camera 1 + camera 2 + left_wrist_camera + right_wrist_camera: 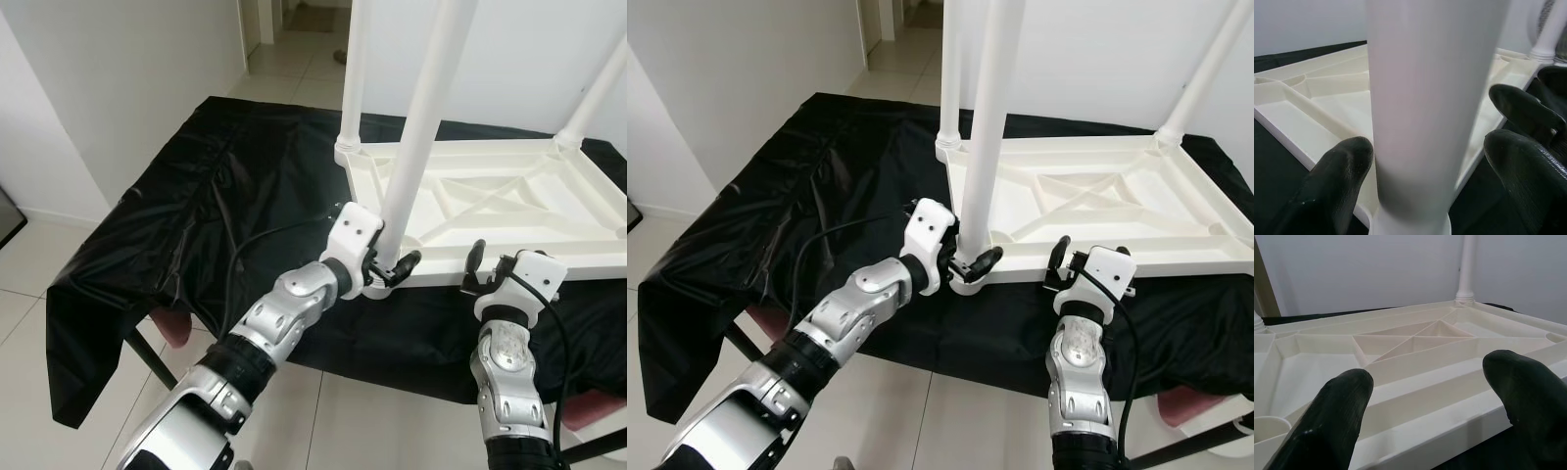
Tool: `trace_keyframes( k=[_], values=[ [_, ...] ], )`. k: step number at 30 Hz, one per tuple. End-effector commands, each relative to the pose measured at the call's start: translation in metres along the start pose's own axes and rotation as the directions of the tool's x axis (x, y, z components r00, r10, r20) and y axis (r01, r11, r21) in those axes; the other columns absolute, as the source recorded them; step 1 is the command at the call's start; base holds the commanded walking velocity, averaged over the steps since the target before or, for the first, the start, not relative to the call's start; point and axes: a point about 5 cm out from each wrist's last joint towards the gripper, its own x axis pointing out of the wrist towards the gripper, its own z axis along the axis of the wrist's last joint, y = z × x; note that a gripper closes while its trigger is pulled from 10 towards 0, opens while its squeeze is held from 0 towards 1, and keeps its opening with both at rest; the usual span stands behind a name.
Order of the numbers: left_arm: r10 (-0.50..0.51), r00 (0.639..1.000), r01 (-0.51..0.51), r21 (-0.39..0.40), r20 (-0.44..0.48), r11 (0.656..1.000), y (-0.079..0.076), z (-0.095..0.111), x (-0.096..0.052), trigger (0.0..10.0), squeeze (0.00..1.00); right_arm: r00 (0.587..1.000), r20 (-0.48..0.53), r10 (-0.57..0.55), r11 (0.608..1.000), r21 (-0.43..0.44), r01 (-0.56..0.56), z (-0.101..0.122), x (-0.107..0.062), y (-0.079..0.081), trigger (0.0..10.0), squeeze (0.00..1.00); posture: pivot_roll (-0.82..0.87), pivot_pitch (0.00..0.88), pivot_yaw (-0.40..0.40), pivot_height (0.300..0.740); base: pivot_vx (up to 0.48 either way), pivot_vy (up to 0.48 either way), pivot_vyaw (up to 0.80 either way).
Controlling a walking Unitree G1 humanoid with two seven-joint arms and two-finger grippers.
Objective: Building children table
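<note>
Left eye view: an upturned white tabletop [509, 201] lies on a black sheet [196, 206] covering the counter. The left end effector [392, 269] is open around a white leg [416, 137] standing at its near corner.

Right wrist view: the right end effector [1432, 406], fingers spread, faces the tabletop's near edge.

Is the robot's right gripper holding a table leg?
No, the right gripper is open at the edge of the upturned tabletop; the left gripper is the one around a leg.
</note>
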Motion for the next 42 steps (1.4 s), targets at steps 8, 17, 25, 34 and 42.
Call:
trace_keyframes(
  k=[8, 17, 25, 34, 42],
  values=[
    [-0.180, 0.983, 0.180, 0.010, 0.029, 0.984, -0.012, 0.010, 0.012, 10.0, 0.00, 0.999, -0.028, -0.030, 0.999, 0.010, 0.030, -0.003, -0.009, 0.003, 10.0, 0.00, -0.03, 0.070, 0.033, 0.740, 0.000, 0.000, 0.00],
    [-0.212, 0.977, 0.212, 0.000, 0.033, 0.977, -0.011, 0.009, 0.011, 0.0, 0.00, 0.961, -0.079, -0.263, 0.964, -0.056, 0.259, -0.012, -0.019, -0.018, 10.0, 0.00, -0.03, 0.072, 0.038, 0.740, 0.000, 0.000, 0.00],
    [-0.217, 0.975, 0.217, 0.002, 0.035, 0.976, -0.008, 0.007, 0.010, 0.0, 0.00, 0.893, -0.114, -0.436, 0.900, -0.074, 0.430, -0.018, -0.025, -0.037, 10.0, 0.00, -0.03, 0.073, 0.040, 0.740, 0.000, 0.000, 0.00],
    [-0.231, 0.972, 0.231, 0.016, 0.033, 0.973, -0.006, 0.010, 0.007, 10.0, 0.00, 0.854, -0.186, -0.486, 0.873, -0.068, 0.483, -0.029, -0.020, -0.044, 10.0, 0.00, -0.03, 0.077, 0.041, 0.740, 0.000, 0.000, 0.00],
    [-0.276, 0.960, 0.275, 0.027, 0.039, 0.961, -0.008, 0.011, -0.004, 10.0, 0.00, 0.848, -0.212, -0.486, 0.873, -0.066, 0.484, -0.034, -0.004, -0.044, 10.0, 0.00, -0.01, 0.081, 0.041, 0.740, 0.000, 0.000, 0.00]
  ],
)
